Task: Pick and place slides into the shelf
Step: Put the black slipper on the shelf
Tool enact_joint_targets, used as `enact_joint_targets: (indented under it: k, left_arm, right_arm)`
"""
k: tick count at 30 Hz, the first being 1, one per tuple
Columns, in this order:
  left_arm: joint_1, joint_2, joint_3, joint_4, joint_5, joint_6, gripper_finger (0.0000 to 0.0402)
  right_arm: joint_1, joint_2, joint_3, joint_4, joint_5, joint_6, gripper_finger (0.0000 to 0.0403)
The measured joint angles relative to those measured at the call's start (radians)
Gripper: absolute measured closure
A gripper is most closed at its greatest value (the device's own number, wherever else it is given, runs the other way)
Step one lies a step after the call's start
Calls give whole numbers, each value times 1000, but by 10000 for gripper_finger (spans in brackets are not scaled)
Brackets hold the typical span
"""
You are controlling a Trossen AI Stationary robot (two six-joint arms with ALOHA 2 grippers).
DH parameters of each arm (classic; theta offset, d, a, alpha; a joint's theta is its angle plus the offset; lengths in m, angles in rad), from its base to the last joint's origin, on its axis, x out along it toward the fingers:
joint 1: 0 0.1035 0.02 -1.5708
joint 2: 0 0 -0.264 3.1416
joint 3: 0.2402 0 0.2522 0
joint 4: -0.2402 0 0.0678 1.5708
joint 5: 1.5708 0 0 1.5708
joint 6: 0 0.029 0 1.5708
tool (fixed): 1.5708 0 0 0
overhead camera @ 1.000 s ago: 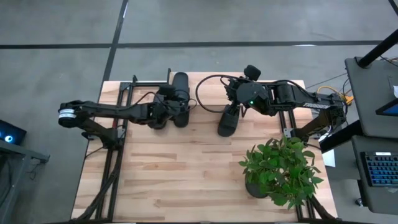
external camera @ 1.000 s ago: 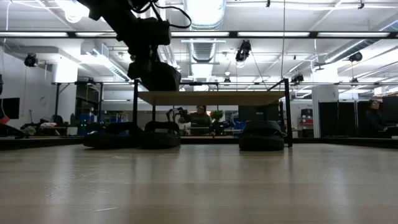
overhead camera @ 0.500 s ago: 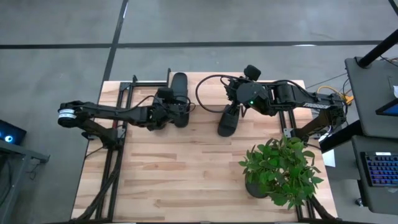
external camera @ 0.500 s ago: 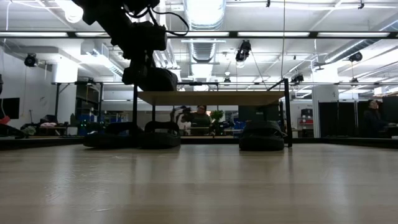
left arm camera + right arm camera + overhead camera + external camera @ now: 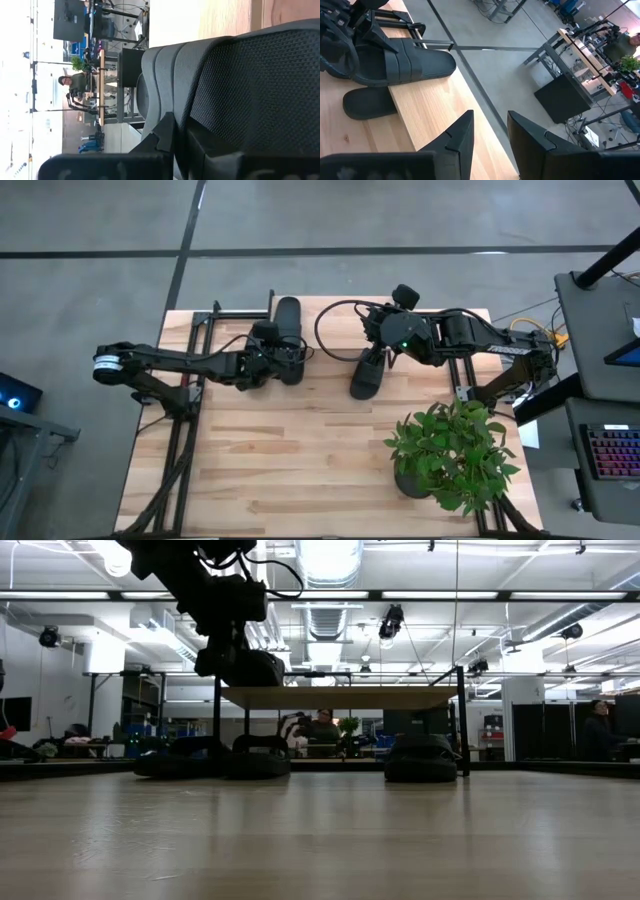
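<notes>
My left gripper reaches in from the table's left and is shut on one black slide. That slide rests end-on upon the left end of the shelf in the low view, where the held slide sits on the light top board. Three more slides rest on their soles on the table: two under the shelf's left end and one by its right leg. My right gripper is open above that last slide. My left gripper holds the slide by its long side, next to the ribbed strap, and the dotted surface fills the view. The fingers come level from the table's left, across the slide. It rests roughly level on the shelf's top board. The fingers hide the pinch.
A potted plant stands at the table's near right. The shelf's black legs frame the space under the board. Bare tabletop lies toward the near edge. People sit in the room behind.
My left gripper and its slide have shifted a little toward the table's left, with the slide resting on the shelf's top board. The right arm has kept still.
</notes>
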Motion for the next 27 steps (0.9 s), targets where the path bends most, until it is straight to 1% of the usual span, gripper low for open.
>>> enact_joint_targets:
  k: [4,11,16,18,23,27]
  left_arm:
    - [0,-5,0,-1,1,0,376]
    - [0,-35,0,-11,6,0,305]
    - [0,-73,0,-34,23,-1,263]
    - [0,-87,0,-53,47,-3,249]
    - [0,-124,0,-95,158,-53,228]
    - [0,-148,0,-125,167,-72,223]
  right_arm:
    - [0,0,0,0,0,0,297]
    - [0,0,0,0,0,0,296]
    - [0,0,0,0,0,0,294]
    - [0,0,0,0,0,0,294]
    - [0,0,0,0,0,0,298]
    - [0,0,0,0,0,0,296]
